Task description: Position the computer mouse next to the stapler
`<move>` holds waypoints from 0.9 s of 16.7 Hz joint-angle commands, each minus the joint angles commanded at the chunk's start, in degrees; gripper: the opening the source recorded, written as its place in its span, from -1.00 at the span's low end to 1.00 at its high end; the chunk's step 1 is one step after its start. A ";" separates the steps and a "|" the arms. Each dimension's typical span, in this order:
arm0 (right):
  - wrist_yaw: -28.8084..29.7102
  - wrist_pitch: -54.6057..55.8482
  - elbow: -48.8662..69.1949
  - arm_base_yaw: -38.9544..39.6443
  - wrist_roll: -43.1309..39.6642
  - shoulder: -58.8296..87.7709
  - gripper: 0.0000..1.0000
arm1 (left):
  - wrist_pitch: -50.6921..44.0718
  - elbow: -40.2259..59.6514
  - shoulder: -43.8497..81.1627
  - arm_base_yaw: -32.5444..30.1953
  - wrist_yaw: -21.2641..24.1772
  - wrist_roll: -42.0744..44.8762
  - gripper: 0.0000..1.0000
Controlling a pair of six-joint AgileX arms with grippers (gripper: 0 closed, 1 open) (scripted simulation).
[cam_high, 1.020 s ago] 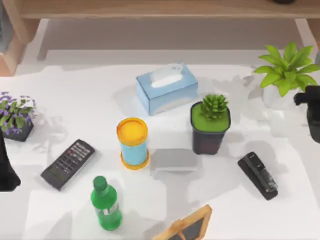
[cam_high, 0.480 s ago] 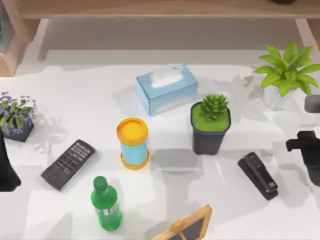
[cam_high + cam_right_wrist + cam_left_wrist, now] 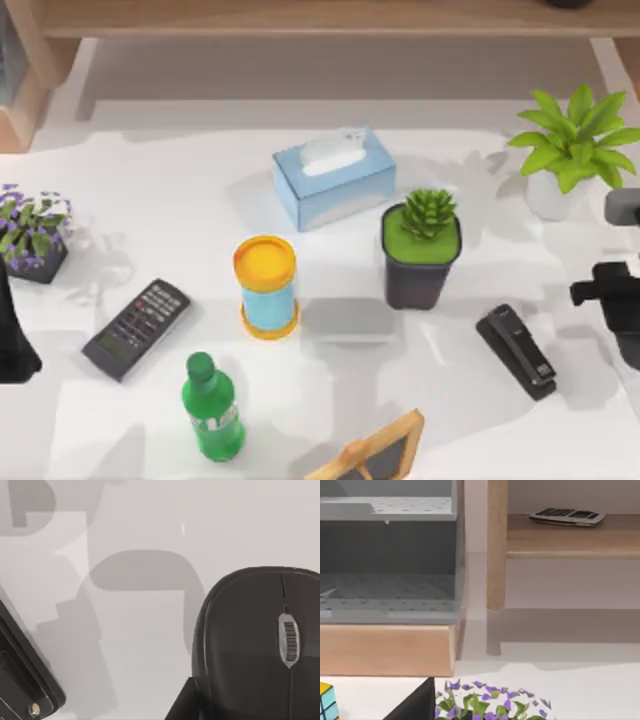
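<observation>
Since a second ago: right gripper (image 3: pixel 612 292) has descended beside stapler (image 3: pixel 516 351), clamped on mouse (image 3: pixel 260 640), held low just right of it. Left arm (image 3: pixel 14 335) parked at table's (image 3: pixel 160 200) left edge.

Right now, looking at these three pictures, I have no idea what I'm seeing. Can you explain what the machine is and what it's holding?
Two robot arms work at a white table. One picture looks down from above; the other two come from a camera on each wrist. On the table lie a stapler, a remote, a tissue box and a green bottle, among other things. The right gripper, at the right edge near the stapler, holds a black computer mouse. The left arm is parked at the left edge.
</observation>
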 joint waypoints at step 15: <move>0.63 4.20 0.51 3.52 -1.74 -2.88 -1.00 | 0.00 0.00 0.00 0.00 0.00 0.00 1.00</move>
